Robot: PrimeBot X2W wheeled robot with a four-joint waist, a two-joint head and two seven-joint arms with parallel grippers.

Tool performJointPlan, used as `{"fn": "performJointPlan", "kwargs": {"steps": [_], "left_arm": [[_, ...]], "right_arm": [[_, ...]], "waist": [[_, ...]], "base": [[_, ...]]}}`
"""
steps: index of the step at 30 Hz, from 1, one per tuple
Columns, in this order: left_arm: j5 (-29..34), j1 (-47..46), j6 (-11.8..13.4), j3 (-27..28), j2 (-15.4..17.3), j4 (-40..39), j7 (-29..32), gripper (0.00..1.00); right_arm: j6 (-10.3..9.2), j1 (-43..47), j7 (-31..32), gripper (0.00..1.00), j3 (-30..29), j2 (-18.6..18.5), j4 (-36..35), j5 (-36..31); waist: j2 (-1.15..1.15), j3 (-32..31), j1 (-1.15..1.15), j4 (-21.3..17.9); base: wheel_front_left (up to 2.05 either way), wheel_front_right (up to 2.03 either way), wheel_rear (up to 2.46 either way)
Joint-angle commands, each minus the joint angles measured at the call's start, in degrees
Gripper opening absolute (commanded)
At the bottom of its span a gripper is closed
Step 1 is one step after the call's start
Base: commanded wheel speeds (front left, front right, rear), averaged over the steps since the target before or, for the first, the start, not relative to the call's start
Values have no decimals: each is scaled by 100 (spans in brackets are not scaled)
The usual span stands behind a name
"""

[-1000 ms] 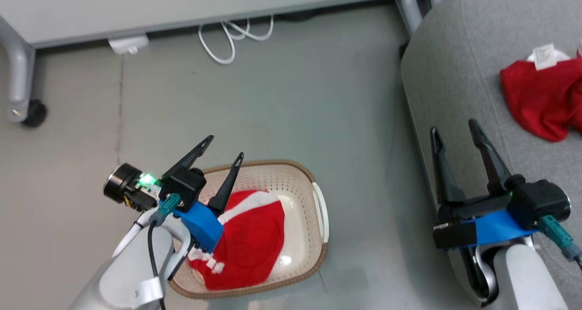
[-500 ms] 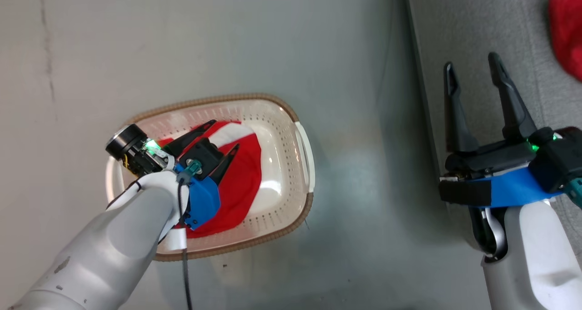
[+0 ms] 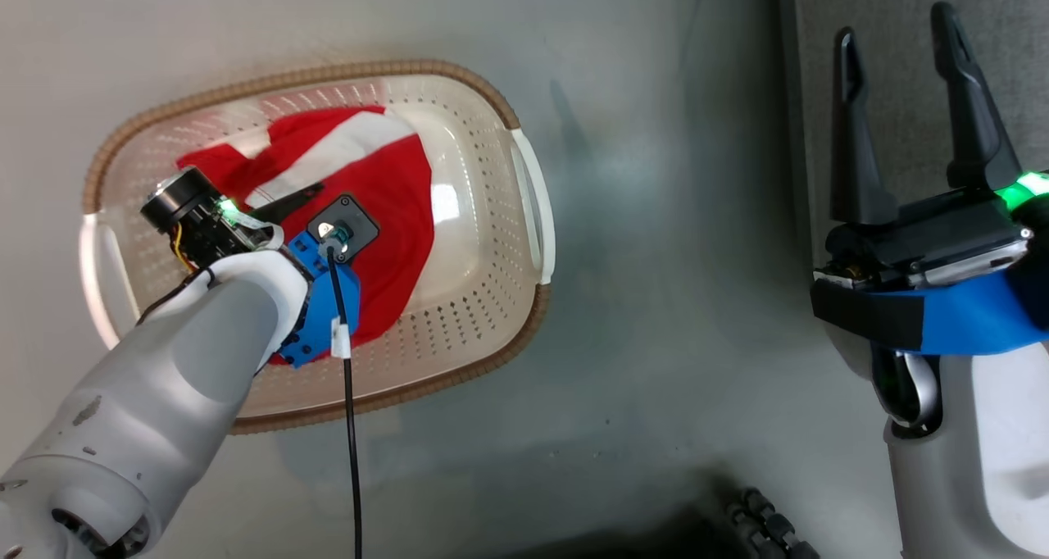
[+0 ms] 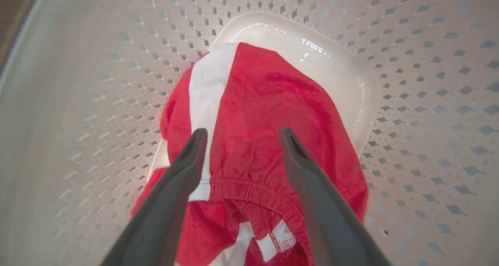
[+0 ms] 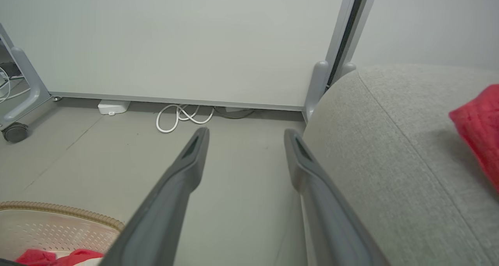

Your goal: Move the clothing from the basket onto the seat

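Observation:
The cream basket with a brown rim stands on the floor, and a red garment with a white stripe lies in it. My left gripper points down inside the basket. It is open, its fingers straddling the garment's elastic hem. I cannot tell whether they touch the cloth. My right gripper is open and holds nothing, up at the edge of the grey seat. A second red garment lies on the seat.
Bare grey floor separates basket and seat. In the right wrist view a white panel on legs stands at the back, with a caster, a coiled white cable and a white adapter at its foot. A dark ribbed part sits low in the head view.
The head camera has tilted down and closer. My left gripper has dropped from above the basket's rim down into it, over the red garment. The right gripper has stayed open by the seat.

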Motion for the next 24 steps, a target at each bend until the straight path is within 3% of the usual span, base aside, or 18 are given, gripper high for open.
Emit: {"fn": "performJointPlan", "kwargs": {"steps": [1,12,22,24], "left_arm": [[5,-117,11,-19,38,78,75,100],[245,-575,11,-74,172,585,310,100],[340,-580,11,-78,122,826,317,100],[387,-551,11,-76,104,853,346,0]], "right_arm": [[1,-83,-21,100,-6,9,-103,0],[1,184,-20,100,1,10,-685,-32],[1,359,-20,100,-115,9,-830,-6],[1,348,-20,100,-118,10,-850,11]], "waist": [[0,291,-1,-93],[0,901,-1,-266],[0,960,-1,-333],[0,944,-1,-343]], "base": [[0,0,0],[0,0,0],[0,0,0],[0,0,0]]}}
